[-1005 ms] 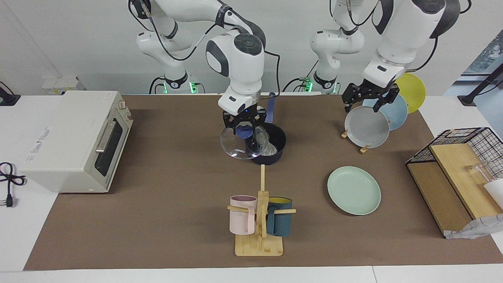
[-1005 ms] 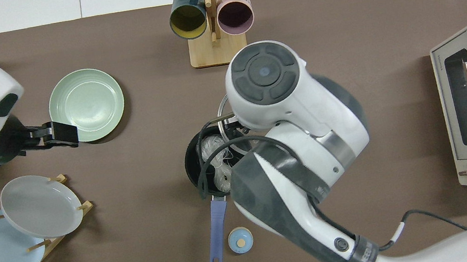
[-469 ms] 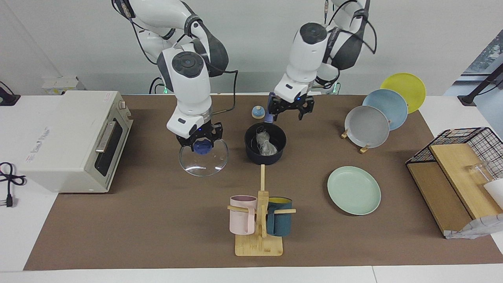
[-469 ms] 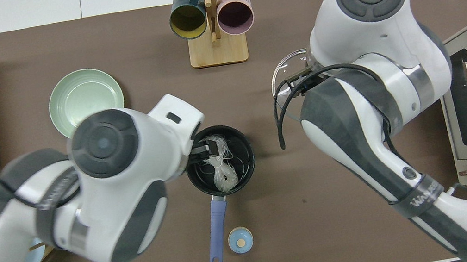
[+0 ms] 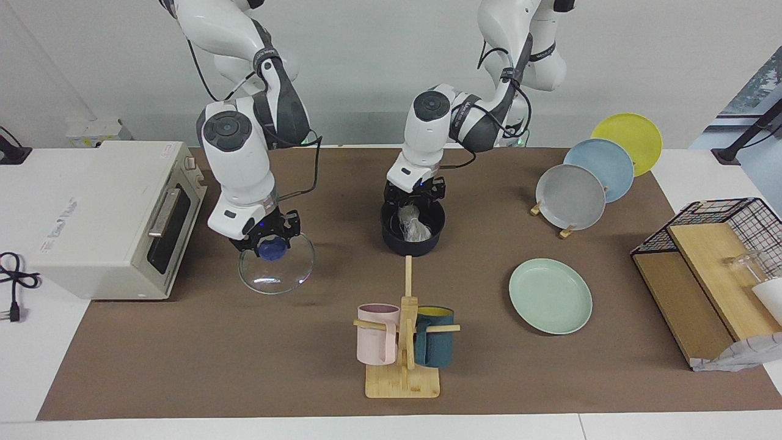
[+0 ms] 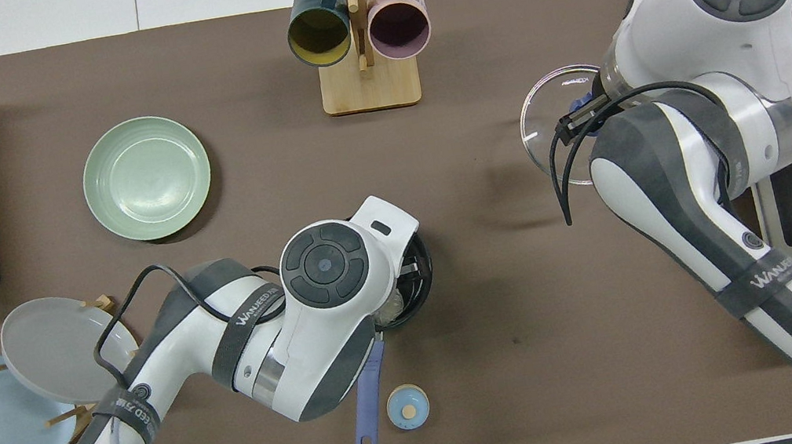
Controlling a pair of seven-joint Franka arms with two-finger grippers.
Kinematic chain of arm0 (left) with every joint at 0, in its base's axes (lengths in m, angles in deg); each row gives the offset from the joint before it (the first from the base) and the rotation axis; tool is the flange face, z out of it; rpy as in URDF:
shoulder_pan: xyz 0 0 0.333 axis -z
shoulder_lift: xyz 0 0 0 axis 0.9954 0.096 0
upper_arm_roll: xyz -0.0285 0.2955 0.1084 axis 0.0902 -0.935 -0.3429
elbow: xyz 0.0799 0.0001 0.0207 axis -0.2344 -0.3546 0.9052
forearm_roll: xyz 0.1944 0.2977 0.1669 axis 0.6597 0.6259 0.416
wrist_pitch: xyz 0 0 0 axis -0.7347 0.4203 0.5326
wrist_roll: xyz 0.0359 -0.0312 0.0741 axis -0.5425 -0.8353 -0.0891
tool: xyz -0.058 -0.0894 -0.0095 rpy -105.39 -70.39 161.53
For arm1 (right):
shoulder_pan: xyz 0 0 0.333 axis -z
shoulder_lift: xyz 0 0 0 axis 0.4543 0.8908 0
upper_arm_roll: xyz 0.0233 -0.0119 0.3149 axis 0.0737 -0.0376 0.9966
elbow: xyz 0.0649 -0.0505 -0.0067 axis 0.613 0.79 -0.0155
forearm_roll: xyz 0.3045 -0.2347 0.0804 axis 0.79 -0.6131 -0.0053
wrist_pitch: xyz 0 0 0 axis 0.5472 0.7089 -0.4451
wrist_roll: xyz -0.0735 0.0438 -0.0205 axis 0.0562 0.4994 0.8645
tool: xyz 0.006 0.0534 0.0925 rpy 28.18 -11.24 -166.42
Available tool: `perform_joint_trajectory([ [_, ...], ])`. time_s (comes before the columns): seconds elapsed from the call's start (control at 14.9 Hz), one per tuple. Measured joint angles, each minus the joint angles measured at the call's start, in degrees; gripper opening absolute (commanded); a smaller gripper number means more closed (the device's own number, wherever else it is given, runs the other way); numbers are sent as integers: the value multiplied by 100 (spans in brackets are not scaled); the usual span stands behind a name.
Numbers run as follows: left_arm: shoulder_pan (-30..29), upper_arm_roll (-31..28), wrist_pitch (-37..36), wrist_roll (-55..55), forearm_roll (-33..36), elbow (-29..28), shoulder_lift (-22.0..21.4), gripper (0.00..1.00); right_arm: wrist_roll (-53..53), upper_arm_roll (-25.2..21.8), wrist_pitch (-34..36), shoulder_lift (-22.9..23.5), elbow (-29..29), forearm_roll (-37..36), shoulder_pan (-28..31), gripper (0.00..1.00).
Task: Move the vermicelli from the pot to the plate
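The dark navy pot (image 5: pixel 397 241) stands mid-table with the vermicelli (image 5: pixel 416 227), a whitish wrapped bundle, inside it. My left gripper (image 5: pixel 415 197) is lowered to the pot's mouth, open, its fingers on either side of the top of the bundle. In the overhead view the left arm covers most of the bundle; only a bit of it, the pot's rim (image 6: pixel 422 285) and blue handle (image 6: pixel 367 405) show. The mint-green plate (image 5: pixel 550 296) (image 6: pixel 147 178) lies bare toward the left arm's end. My right gripper (image 5: pixel 272 244) is shut on the blue knob of the glass lid (image 5: pixel 278 275) (image 6: pixel 550 142), low over the mat.
A toaster oven (image 5: pixel 110 214) sits at the right arm's end, close to the held lid. A wooden mug rack (image 5: pixel 403 342) stands farther from the robots than the pot. A plate rack (image 5: pixel 571 195), a wire basket (image 5: pixel 721 269) and a small blue round thing (image 6: pixel 407 407) are also here.
The right arm carried the glass lid off the pot toward the oven. The left arm swung from the plate rack to the pot and lowered its open gripper onto the vermicelli.
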Motion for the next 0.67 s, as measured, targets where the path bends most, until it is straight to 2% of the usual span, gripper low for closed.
perform_joint_trajectory([
  [0.4, 0, -14, 394, 54, 58, -10, 469, 100, -100, -7, -805, 140, 362, 0, 112, 64],
  [0.47, 0, -15, 454, 72, 81, -10, 543, 93, -101, -13, -927, 232, 370, 0, 117, 64],
  [0.6, 0, -18, 494, 114, 107, -10, 605, 2, -108, -18, -1125, 435, 373, 0, 166, 64],
  [0.67, 0, -19, 497, 135, 113, -9, 607, 0, -128, -21, -1191, 526, 373, -1, 201, 64],
])
